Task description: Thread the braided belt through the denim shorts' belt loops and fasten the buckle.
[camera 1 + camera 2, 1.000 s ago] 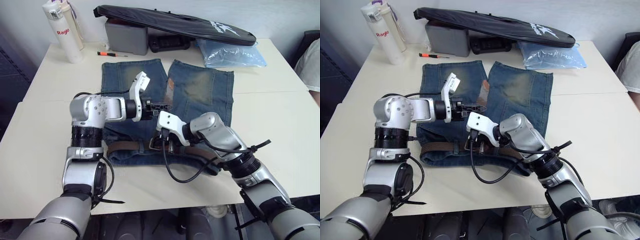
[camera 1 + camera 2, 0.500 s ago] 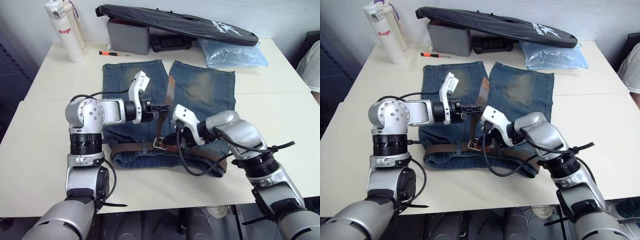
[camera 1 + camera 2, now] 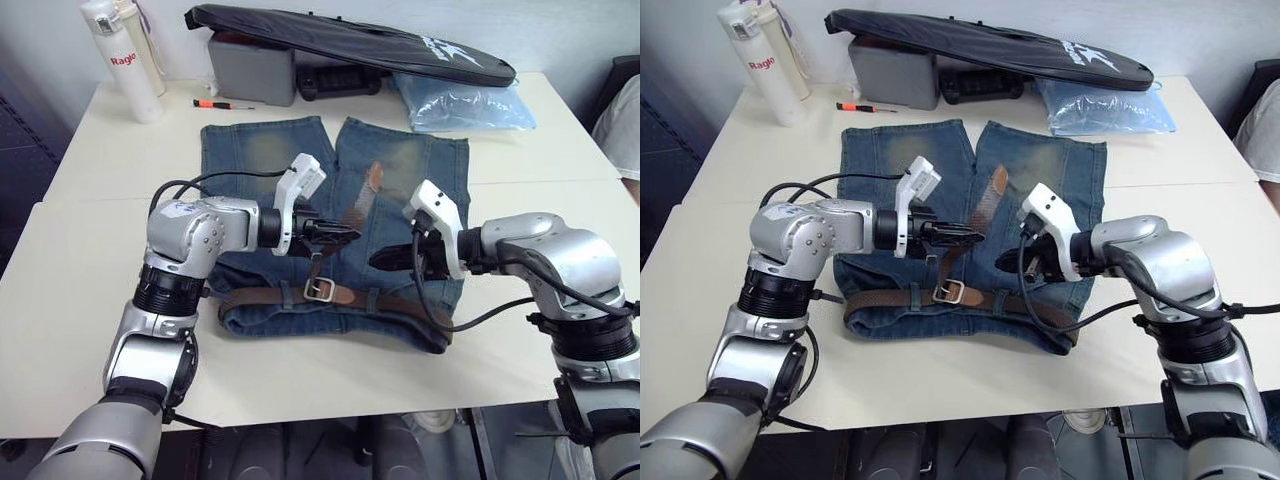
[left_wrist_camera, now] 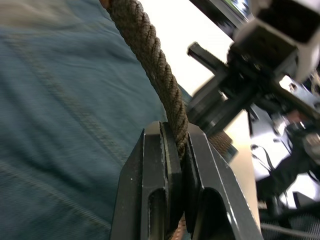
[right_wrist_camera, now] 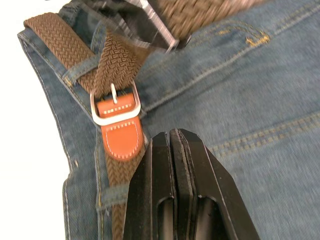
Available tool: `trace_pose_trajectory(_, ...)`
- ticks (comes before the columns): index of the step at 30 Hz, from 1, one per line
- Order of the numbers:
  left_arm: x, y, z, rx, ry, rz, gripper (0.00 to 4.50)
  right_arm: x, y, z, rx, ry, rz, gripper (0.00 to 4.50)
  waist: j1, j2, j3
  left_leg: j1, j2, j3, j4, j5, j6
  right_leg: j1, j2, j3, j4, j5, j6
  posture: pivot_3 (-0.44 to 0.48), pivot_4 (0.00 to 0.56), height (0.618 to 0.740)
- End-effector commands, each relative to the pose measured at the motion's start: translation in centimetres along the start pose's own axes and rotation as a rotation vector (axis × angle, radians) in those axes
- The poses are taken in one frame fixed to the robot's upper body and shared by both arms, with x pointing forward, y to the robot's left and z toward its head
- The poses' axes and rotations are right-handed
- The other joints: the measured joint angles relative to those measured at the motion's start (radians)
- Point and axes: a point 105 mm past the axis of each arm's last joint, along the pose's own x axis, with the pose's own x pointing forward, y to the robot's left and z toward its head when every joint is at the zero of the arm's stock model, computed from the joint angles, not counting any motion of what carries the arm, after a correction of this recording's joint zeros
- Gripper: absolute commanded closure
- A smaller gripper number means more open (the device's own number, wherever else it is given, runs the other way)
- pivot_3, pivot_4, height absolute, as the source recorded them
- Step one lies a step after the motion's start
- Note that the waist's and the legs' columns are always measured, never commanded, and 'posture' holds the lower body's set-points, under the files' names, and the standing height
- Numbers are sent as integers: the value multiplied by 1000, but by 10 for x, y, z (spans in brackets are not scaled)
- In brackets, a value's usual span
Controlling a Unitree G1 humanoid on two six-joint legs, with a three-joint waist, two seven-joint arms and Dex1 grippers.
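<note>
Left gripper (image 3: 340,233) clamped tight on braided belt (image 3: 330,250), strap pinched edge-on between both fingers, over middle of denim shorts (image 3: 250,160). Right gripper (image 3: 385,260) fully closed, empty, hovering just above shorts' right leg, apart from belt. Shorts flat on desk (image 3: 560,230), waistband nearest robot, belt lying along it, passing under a belt loop (image 5: 80,75). Free end with tan tip (image 3: 374,178) lifted above shorts. Right wrist view: strap passed through buckle (image 5: 116,105), silver frame over orange leather tab. Left wrist view: weave detail at clamp, right gripper beyond
</note>
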Motion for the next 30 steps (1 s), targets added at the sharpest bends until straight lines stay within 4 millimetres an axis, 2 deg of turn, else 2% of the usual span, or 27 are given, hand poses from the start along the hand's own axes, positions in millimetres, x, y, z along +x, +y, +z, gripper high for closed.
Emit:
trace_pose_trajectory(1, 3, -10, 2, 100, 27, -42, 4500, -10, 3, 11, -54, -49, -23, 4322, 1, 0, 0, 0, 0, 0, 0, 0, 0, 0, 0, 0, 0, 0, 0, 0, 150, 740)
trace_pose_trajectory(4, 7, -13, -10, 188, 96, -67, 4500, -19, -2, 15, -103, -72, -74, 4322, 3, 0, 0, 0, 0, 0, 1, 0, 0, 0, 0, 0, 0, 0, 0, 0, 150, 740)
trace_pose_trajectory(8, 4, 2, -29, 386, 213, -16, 4500, -44, -18, 16, -225, -46, -194, 4322, 6, 0, 0, -1, 0, 0, 1, -1, 1, 0, 0, 0, 0, 0, 0, 0, 150, 740)
trace_pose_trajectory(13, -1, 14, -26, 485, 211, 41, 4500, -72, -27, 26, -320, -60, -292, 4322, 18, 0, 0, -1, 0, 1, 2, -1, 1, 0, 0, 0, 0, 0, 0, 0, 150, 740)
trace_pose_trajectory(16, -2, 18, -22, 549, 206, 66, 4500, -81, -28, 27, -357, -36, -310, 3592, 24, 0, 0, -1, 0, 1, 3, -1, 2, 0, 0, 0, 0, 0, 0, 0, 150, 740)
trace_pose_trajectory(18, -1, 21, -20, 649, 222, 87, 4500, -86, -27, 28, -382, -20, -319, 2747, 25, 0, 0, -1, 0, 1, 3, -1, 2, 0, 0, 0, 0, 0, 0, 0, 150, 740)
trace_pose_trajectory(21, 2, 21, -17, 730, 216, 80, 4500, -82, -26, 36, -516, -4, -340, 1483, 26, 0, 0, -2, 0, 1, 4, -1, 2, 0, 0, 0, 0, 1, 1, 0, 150, 740)
trace_pose_trajectory(25, 4, 21, -17, 739, 210, 71, 4500, -66, -18, 41, -634, 8, -297, 1483, 24, 0, 0, -1, 0, 1, 4, -1, 3, 0, 0, 1, 0, 1, 1, 0, 150, 740)
trace_pose_trajectory(30, 5, 22, -17, 745, 212, 66, 4500, -50, -17, 45, -733, 21, -273, 1483, 24, 0, 0, -2, 0, 2, 5, -2, 3, 0, 0, 1, 0, 1, 1, 0, 150, 740)
